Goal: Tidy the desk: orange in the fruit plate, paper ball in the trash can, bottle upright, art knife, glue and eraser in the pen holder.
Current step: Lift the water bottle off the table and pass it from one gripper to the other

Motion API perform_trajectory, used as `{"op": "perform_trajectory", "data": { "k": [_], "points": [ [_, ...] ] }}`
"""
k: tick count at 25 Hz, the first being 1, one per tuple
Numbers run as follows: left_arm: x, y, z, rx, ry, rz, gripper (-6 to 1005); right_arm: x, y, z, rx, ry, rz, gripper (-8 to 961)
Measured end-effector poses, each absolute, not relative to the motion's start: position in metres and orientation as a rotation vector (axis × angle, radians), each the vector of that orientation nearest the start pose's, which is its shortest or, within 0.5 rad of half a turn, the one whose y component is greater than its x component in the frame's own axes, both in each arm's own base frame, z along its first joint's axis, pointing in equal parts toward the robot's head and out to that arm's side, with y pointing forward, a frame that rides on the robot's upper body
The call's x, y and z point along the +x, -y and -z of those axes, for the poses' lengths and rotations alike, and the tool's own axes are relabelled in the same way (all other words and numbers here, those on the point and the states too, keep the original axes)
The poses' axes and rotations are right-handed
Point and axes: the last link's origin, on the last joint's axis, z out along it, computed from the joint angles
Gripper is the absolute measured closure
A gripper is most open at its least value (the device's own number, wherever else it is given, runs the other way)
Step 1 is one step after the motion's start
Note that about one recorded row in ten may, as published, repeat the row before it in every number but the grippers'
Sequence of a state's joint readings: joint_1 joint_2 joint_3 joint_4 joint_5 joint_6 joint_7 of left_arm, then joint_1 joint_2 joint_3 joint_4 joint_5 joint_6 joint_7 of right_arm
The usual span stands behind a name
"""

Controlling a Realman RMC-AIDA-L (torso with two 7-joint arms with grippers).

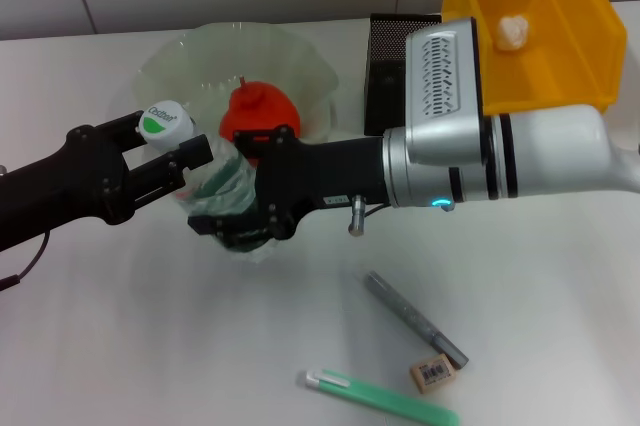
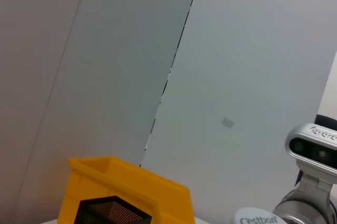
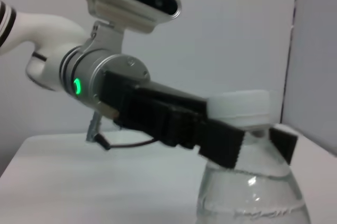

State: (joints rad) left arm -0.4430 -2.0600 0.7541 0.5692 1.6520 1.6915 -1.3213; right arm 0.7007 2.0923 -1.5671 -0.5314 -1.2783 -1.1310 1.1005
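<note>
A clear water bottle [image 1: 228,196] with a white cap [image 1: 165,124] is held by both arms in front of the fruit plate [image 1: 170,56]. My left gripper [image 1: 165,146] is shut on its neck just under the cap, which the right wrist view shows close up as the left gripper [image 3: 253,135] over the bottle [image 3: 253,203]. My right gripper [image 1: 255,191] is around the bottle's body. The orange [image 1: 258,106] lies in the plate. The paper ball [image 1: 512,31] sits in the yellow trash can [image 1: 570,36]. Art knife [image 1: 415,318], eraser [image 1: 432,373] and green glue [image 1: 385,398] lie on the table at the front.
The black mesh pen holder [image 1: 385,76] stands behind my right arm, beside the yellow can. The left wrist view looks up at the wall, with the yellow can [image 2: 126,187] and the bottle cap [image 2: 258,217] at its edge.
</note>
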Motion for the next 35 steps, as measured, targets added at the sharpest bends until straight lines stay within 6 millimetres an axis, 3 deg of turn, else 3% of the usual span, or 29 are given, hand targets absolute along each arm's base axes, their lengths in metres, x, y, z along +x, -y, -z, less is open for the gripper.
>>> {"op": "perform_trajectory", "data": {
  "k": [35],
  "points": [
    [-0.252, -0.308, -0.014, -2.607, 0.613, 1.126, 496, 0.147, -0.343, 0.091, -2.832, -0.008, -0.812, 185]
  ]
}}
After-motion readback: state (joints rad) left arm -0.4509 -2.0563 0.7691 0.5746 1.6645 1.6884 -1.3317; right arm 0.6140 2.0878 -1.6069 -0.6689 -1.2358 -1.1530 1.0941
